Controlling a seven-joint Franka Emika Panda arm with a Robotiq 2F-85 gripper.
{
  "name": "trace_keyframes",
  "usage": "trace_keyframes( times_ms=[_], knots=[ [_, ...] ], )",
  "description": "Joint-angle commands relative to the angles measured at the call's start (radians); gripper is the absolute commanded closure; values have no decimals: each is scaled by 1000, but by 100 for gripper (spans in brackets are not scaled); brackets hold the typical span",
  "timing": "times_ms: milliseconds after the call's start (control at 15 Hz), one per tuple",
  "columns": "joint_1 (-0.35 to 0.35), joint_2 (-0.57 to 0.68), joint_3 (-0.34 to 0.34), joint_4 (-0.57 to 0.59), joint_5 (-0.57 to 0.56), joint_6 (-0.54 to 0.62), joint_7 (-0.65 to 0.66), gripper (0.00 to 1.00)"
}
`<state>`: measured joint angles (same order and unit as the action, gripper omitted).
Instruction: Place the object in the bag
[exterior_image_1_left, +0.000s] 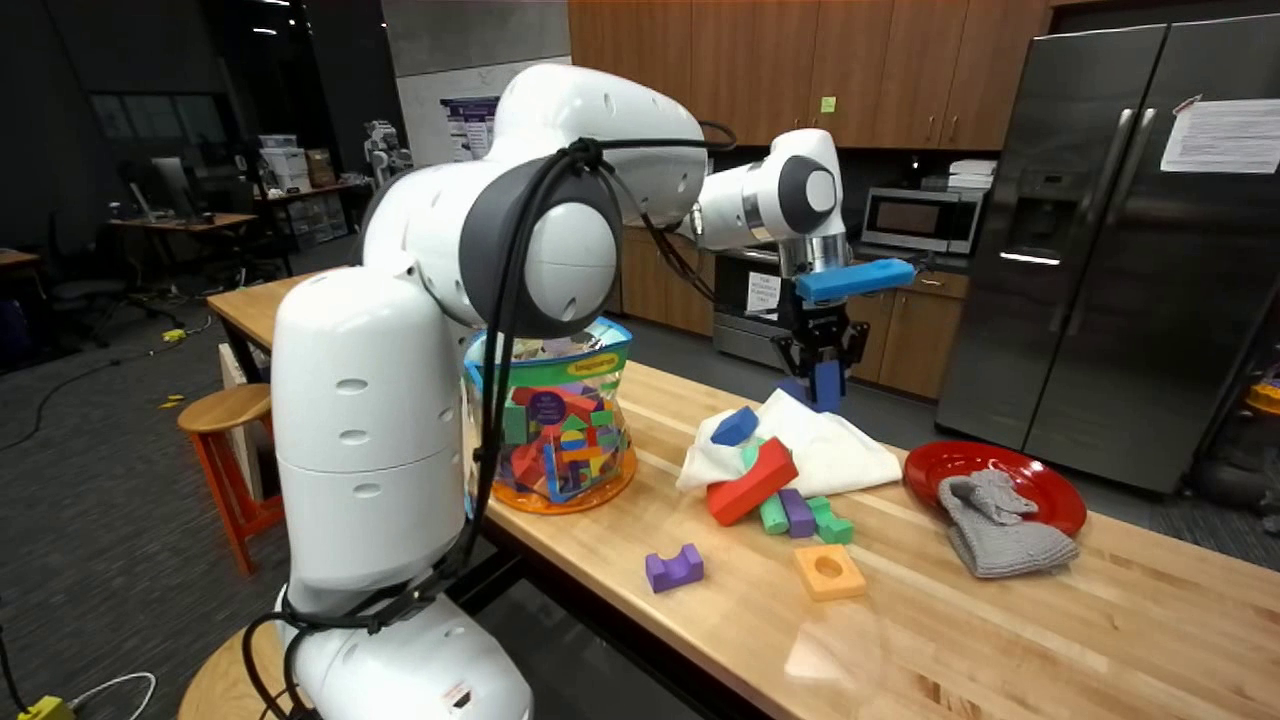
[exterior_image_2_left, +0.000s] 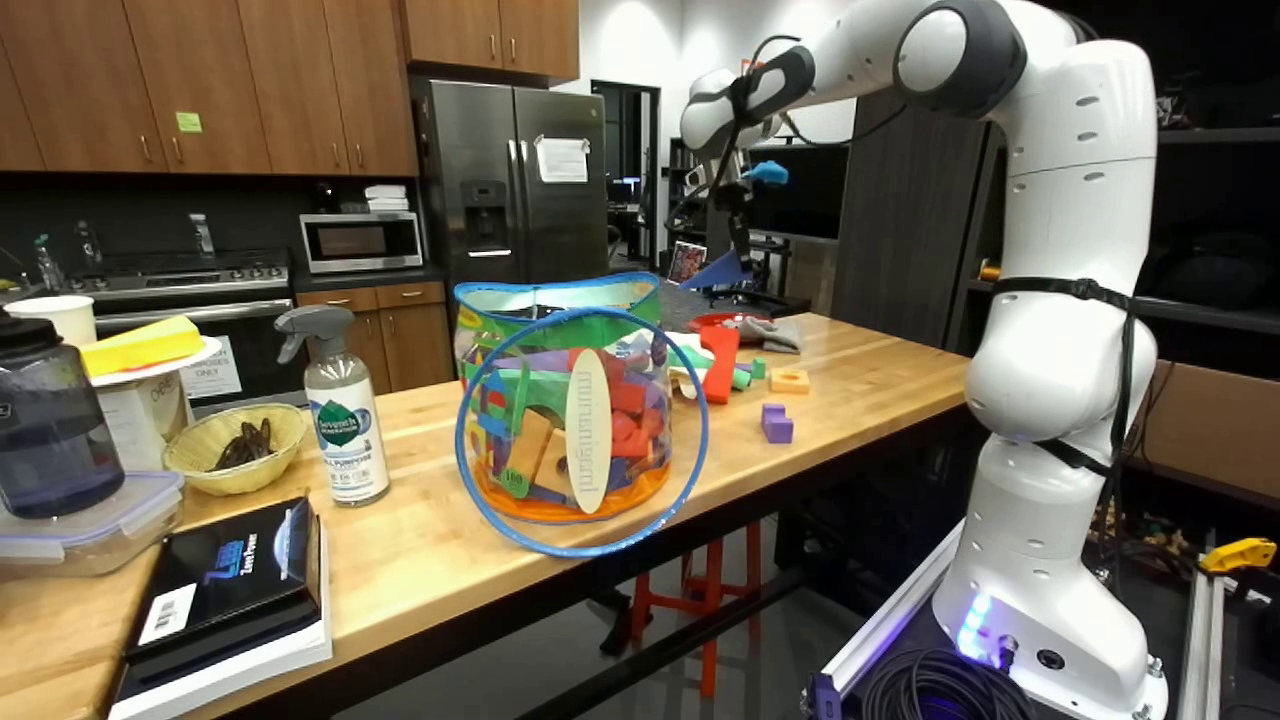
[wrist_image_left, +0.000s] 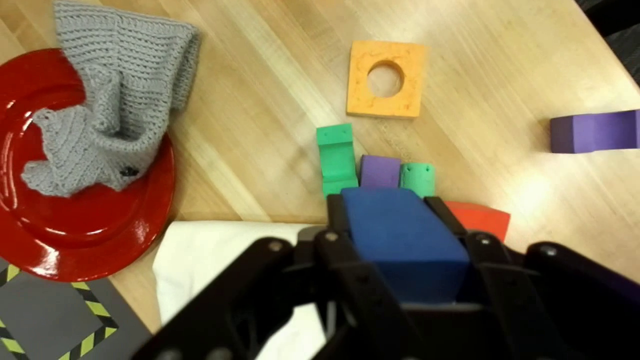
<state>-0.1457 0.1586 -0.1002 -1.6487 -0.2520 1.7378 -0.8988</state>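
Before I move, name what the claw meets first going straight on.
The held blue block would probably touch the small purple block or the green notched piece beside it; depth is unclear.

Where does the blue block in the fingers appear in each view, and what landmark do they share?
In an exterior view: the blue block, right of centre, about mid-height.
In an exterior view: the blue block, right of centre, upper half.
In the wrist view: the blue block, below and right of centre.
Shared landmark in all three: the orange square block.

bag (exterior_image_1_left: 547, 407) partly behind arm (exterior_image_1_left: 370, 390) in an exterior view, wrist-view plate (wrist_image_left: 100, 220) cropped
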Motion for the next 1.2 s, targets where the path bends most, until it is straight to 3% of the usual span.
trace_keyframes(
  times_ms=[0,400,1133],
  knots=[
    [20,-48,15,31,-7,-75,13,84],
    [54,-69,45,101,-3,-152,7,84],
    [130,-64,115,209,-3,-161,-8,84]
  ],
)
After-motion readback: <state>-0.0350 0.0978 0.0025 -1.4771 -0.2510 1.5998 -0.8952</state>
